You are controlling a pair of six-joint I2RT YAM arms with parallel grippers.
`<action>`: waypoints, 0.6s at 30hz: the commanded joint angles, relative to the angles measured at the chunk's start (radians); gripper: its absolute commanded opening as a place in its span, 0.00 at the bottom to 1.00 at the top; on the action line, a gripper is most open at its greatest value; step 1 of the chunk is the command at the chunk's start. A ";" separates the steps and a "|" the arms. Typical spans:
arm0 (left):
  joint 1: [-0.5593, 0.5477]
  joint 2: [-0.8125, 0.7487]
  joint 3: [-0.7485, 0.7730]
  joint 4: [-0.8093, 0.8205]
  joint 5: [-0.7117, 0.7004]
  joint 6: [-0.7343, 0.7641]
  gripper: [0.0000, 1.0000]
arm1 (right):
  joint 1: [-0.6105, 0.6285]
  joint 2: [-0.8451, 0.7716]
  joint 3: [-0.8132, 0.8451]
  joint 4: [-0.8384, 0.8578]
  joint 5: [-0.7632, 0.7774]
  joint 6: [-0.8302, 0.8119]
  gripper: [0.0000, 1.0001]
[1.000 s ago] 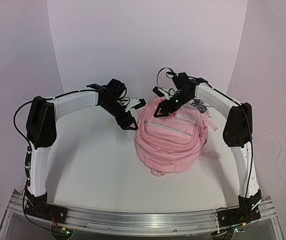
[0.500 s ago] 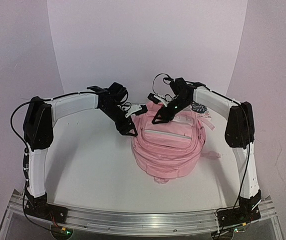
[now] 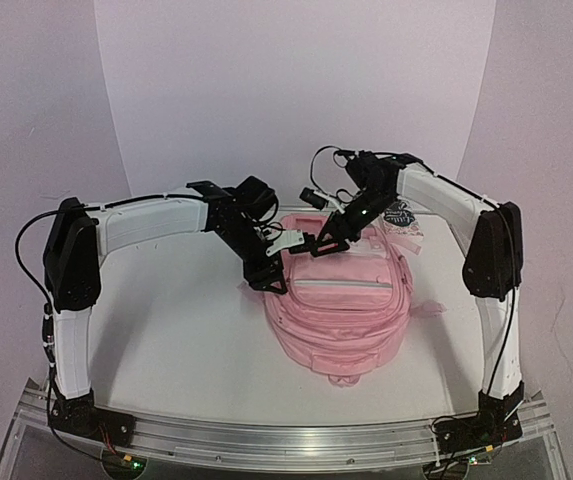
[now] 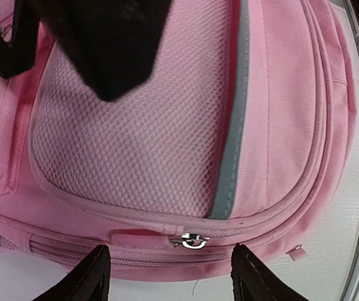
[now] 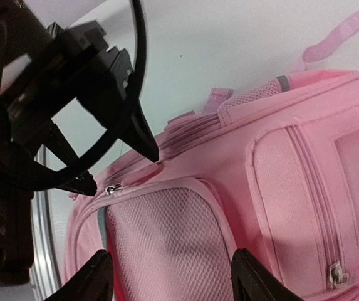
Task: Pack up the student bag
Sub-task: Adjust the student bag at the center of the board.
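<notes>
The student bag [image 3: 344, 300] is a pink backpack lying in the middle of the table, front pockets up. My left gripper [image 3: 271, 283] is at its far-left side. In the left wrist view that gripper [image 4: 173, 279] stands open, its fingertips either side of a silver zip slider [image 4: 192, 240] with a pink pull tab [image 4: 135, 238], not touching them. My right gripper [image 3: 314, 246] hovers close by; its own view shows it [image 5: 174, 279] open over the bag's mesh side pocket [image 5: 166, 244]. The left gripper's fingers [image 5: 143, 133] show there too, beside the same slider [image 5: 111, 189].
A small patterned white-and-pink item [image 3: 402, 214] lies behind the bag at the back right. A loose pink strap [image 3: 428, 308] trails off the bag's right side. The aluminium rail [image 3: 316, 436] with both arm bases runs along the near edge.
Both grippers have closed in on the bag's far-left side, the left one moving right, the right one moving slightly toward the near edge. The bag has slid slightly toward the near edge.
</notes>
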State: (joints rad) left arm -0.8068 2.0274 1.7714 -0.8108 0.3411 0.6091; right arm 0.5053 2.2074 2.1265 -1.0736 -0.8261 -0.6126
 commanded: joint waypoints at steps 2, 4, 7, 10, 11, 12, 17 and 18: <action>-0.018 -0.019 0.044 -0.013 -0.062 0.082 0.71 | -0.099 -0.111 0.005 -0.085 -0.068 0.062 0.71; -0.018 -0.002 0.058 -0.011 -0.061 0.091 0.71 | -0.130 -0.129 -0.027 -0.113 -0.063 0.046 0.72; -0.018 0.022 0.078 -0.016 -0.058 0.109 0.71 | -0.176 -0.163 -0.087 -0.152 -0.051 0.013 0.72; -0.018 0.050 0.098 -0.031 -0.077 0.133 0.72 | -0.209 -0.189 -0.155 -0.190 -0.005 -0.045 0.72; -0.018 0.056 0.105 -0.033 -0.081 0.138 0.72 | -0.219 -0.200 -0.183 -0.200 0.015 -0.068 0.72; -0.018 0.061 0.110 -0.033 -0.080 0.144 0.73 | -0.225 -0.212 -0.212 -0.206 0.030 -0.081 0.72; -0.020 0.076 0.125 -0.030 -0.043 0.142 0.68 | -0.255 -0.247 -0.307 -0.229 0.061 -0.118 0.73; -0.023 0.074 0.125 -0.035 -0.036 0.137 0.64 | -0.257 -0.250 -0.318 -0.231 0.061 -0.119 0.73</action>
State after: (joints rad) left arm -0.8257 2.0927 1.8483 -0.8312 0.2825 0.7337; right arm 0.2600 2.0266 1.8469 -1.2493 -0.7963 -0.6799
